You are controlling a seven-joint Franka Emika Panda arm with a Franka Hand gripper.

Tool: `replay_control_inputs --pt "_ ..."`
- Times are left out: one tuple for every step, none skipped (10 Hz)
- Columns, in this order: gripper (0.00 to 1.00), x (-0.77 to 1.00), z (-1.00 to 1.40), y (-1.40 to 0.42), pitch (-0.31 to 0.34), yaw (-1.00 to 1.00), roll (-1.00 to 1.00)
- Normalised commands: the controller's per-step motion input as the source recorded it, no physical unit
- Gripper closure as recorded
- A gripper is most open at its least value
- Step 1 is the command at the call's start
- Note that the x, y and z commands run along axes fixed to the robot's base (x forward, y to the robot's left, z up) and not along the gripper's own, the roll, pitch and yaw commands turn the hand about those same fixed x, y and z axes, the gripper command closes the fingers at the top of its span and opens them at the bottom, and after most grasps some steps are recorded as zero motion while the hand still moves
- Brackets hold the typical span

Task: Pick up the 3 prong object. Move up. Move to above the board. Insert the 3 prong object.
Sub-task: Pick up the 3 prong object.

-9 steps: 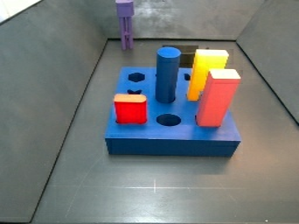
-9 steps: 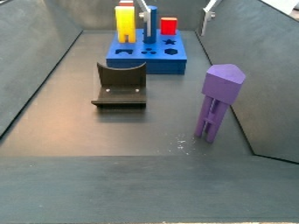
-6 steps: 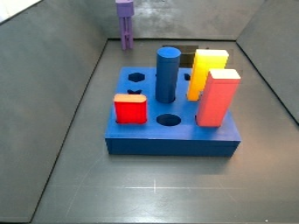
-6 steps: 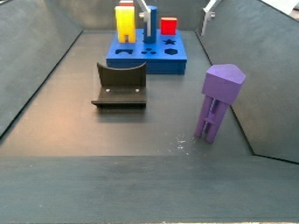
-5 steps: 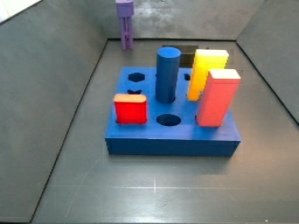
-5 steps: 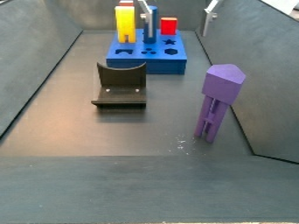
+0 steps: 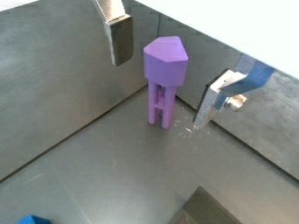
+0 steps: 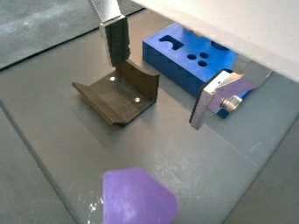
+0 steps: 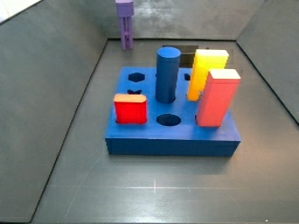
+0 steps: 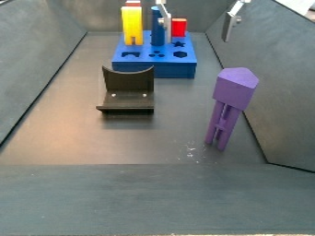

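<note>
The purple plastic three-prong object (image 7: 163, 80) stands upright on the grey worktop (image 7: 82, 105), close to the side wall and well apart from the blue block board (image 10: 157, 57). The gripper (image 7: 176, 63) hangs above it, its silver fingers (image 7: 118, 37) spread wide and holding nothing.

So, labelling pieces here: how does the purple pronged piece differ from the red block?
The purple pronged piece stands on the bare floor; the red block sits in the blue board. Purple is tall, narrow and pronged; red is short and squat. Both are upright. The gripper, open, hovers above the purple piece.
</note>
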Motion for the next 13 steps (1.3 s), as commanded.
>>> replay_control_inputs --pt "0.00 -0.16 0.02 0.17 -0.003 0.01 -0.04" --pt "0.00 -0.16 0.00 0.17 -0.014 0.02 -0.04" --pt "0.00 -0.17 0.00 0.17 -0.006 0.01 -0.03" --pt "0.00 -0.21 0.00 0.17 -0.009 0.01 -0.01" --pt "0.00 -0.22 0.00 0.17 0.000 0.05 0.00" --pt "0.00 -0.37 0.00 0.13 0.000 0.09 0.00" --pt "0.00 -0.37 0.00 0.15 0.000 0.08 0.00" --pt "0.00 -0.38 0.00 0.18 -0.007 0.07 0.00" --pt "0.00 -0.34 0.00 0.21 -0.009 0.03 0.00" --pt "0.00 -0.29 -0.01 0.23 -0.020 0.00 -0.05" --pt "0.00 -0.26 -0.04 0.23 -0.007 0.00 -0.05" --pt "0.00 -0.13 -0.05 0.23 -0.006 -0.10 -0.08" --pt "0.00 -0.04 0.00 0.16 -0.050 -0.39 -0.12"
